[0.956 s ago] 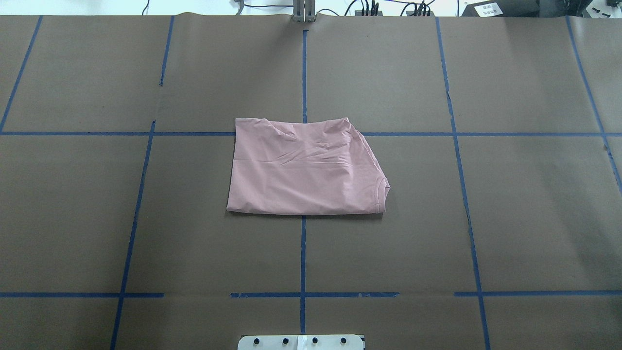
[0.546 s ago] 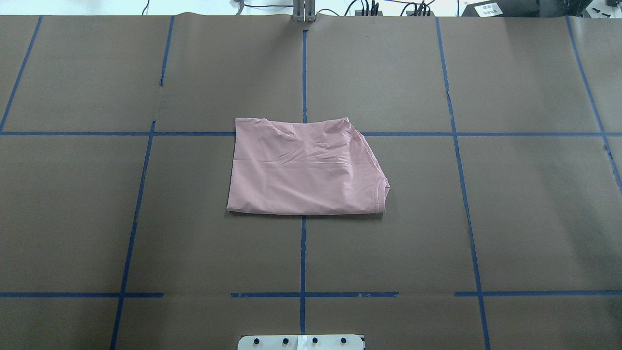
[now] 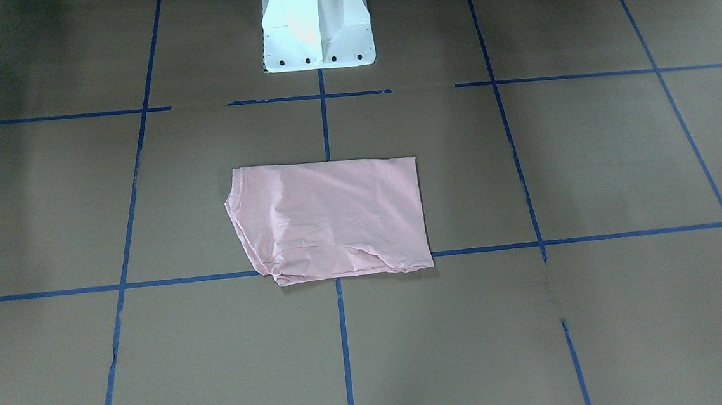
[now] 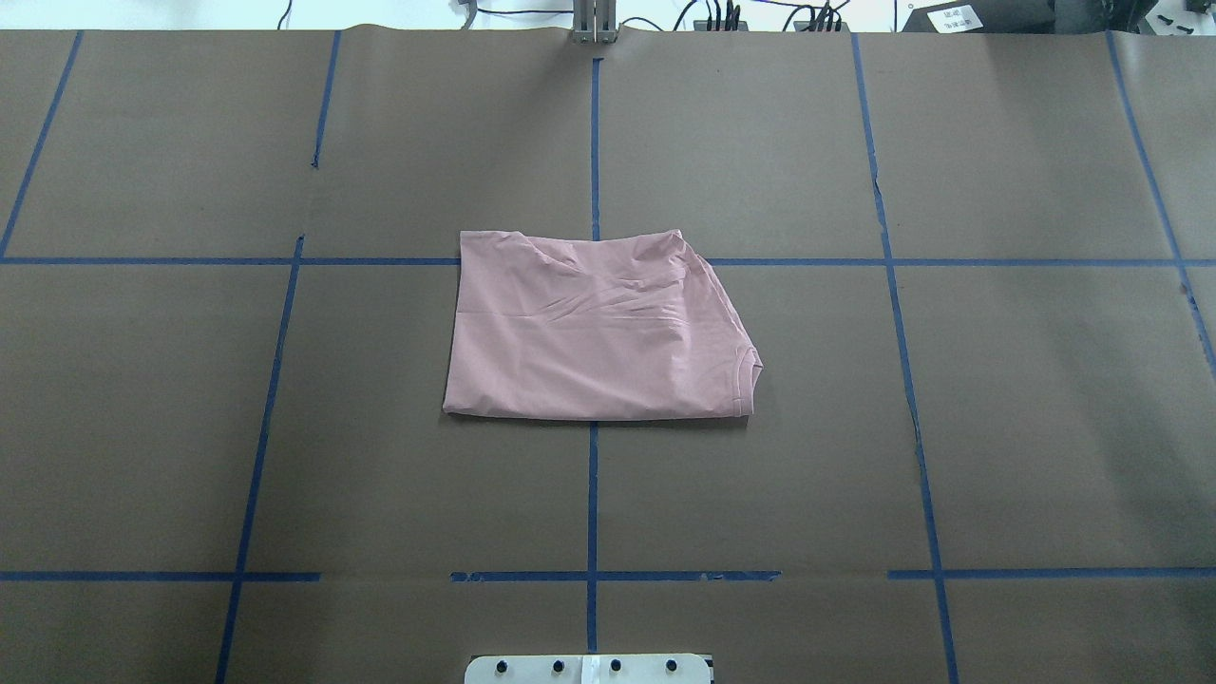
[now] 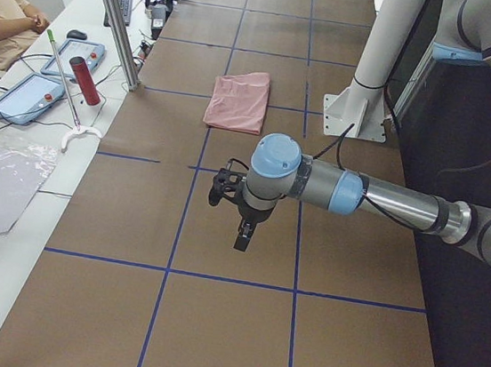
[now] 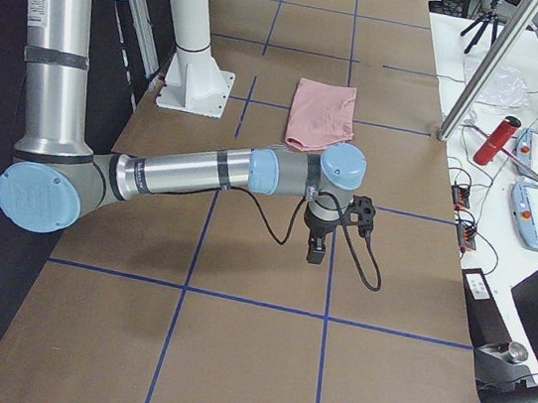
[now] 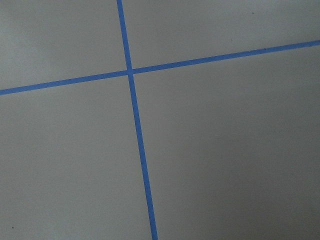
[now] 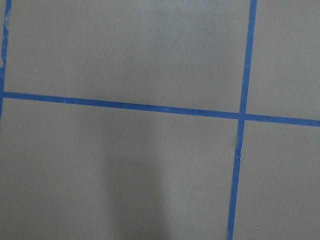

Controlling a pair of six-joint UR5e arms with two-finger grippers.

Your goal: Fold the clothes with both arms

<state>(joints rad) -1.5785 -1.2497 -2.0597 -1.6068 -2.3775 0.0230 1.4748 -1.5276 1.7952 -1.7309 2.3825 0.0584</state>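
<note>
Across the brown table (image 4: 1045, 427), gridded with blue tape (image 4: 592, 494), the left arm (image 5: 387, 201) and right arm (image 6: 183, 169) hang low at opposite ends — both well apart from the folded pink T-shirt (image 4: 598, 332) lying mid-table before the white pedestal (image 3: 317, 34). The left gripper (image 5: 244, 235) and right gripper (image 6: 315, 248) point down; whether either is parted or closed cannot be told. A red cylinder (image 5: 85, 81) — perhaps a bottle — stands on the side bench (image 5: 7, 298).
</note>
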